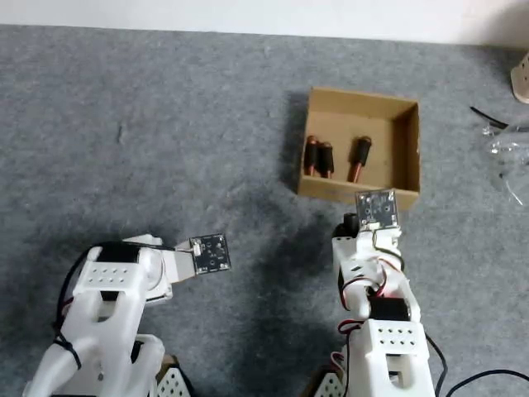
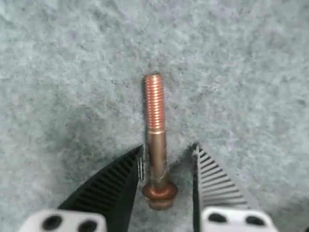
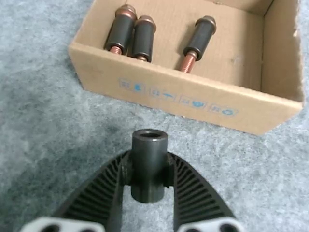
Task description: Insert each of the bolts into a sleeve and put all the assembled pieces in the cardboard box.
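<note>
A copper bolt (image 2: 155,130) lies on the grey carpet between the fingers of my left gripper (image 2: 168,147). That gripper is open, one finger against the shank near the head, the other a little apart from it. My right gripper (image 3: 148,159) is shut on a black sleeve (image 3: 149,164), its bore facing the camera, just in front of the cardboard box (image 3: 183,96). Three bolts in sleeves (image 3: 143,37) lie in the box (image 1: 405,149). In the high view the left arm (image 1: 124,281) is at the lower left. The right arm (image 1: 372,273) stands just before the box.
Grey carpet (image 1: 165,124) covers the table. Clear plastic and thin black wires (image 1: 504,141) lie at the right edge, with a pale object (image 1: 521,78) above them. Open carpet stretches left of the box and between the arms.
</note>
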Robot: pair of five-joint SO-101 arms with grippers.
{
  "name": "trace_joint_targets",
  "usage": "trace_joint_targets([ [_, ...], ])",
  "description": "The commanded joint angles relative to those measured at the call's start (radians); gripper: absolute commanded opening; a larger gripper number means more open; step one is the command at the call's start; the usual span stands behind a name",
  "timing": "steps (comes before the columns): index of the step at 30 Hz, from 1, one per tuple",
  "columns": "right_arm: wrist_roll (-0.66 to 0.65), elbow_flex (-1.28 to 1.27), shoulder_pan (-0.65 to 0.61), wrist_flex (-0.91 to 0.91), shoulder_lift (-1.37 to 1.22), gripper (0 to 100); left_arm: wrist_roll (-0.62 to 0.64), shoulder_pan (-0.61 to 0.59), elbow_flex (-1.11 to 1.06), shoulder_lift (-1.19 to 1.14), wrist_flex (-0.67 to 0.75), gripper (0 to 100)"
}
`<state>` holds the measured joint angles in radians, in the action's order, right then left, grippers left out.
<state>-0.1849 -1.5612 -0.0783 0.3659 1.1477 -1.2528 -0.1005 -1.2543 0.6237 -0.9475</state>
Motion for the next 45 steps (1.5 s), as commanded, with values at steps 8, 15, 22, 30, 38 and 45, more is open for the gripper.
trace_joint_targets([
  [8, -0.014, 0.007, 0.005, -0.039, 0.019, 0.5, -0.008, -0.008, -0.013, -0.012, 0.029, 16],
  [15, -0.014, 0.007, 0.005, -0.039, 0.019, 0.5, -0.005, -0.005, -0.018, -0.012, 0.029, 1],
  [22, -0.014, 0.007, 0.005, -0.039, 0.021, 0.5, 0.046, -0.004, -0.018, -0.008, 0.031, 1],
  [30, -0.014, 0.007, 0.005, -0.039, 0.019, 0.5, 0.051, -0.005, 0.381, 0.042, -0.311, 1],
  [38, -0.014, 0.007, 0.004, -0.039, 0.019, 0.5, 0.064, -0.010, 0.748, -0.188, -0.396, 0],
  [45, -0.014, 0.007, 0.004, -0.039, 0.019, 0.5, 0.192, -0.019, 0.975, -0.605, -0.399, 0],
])
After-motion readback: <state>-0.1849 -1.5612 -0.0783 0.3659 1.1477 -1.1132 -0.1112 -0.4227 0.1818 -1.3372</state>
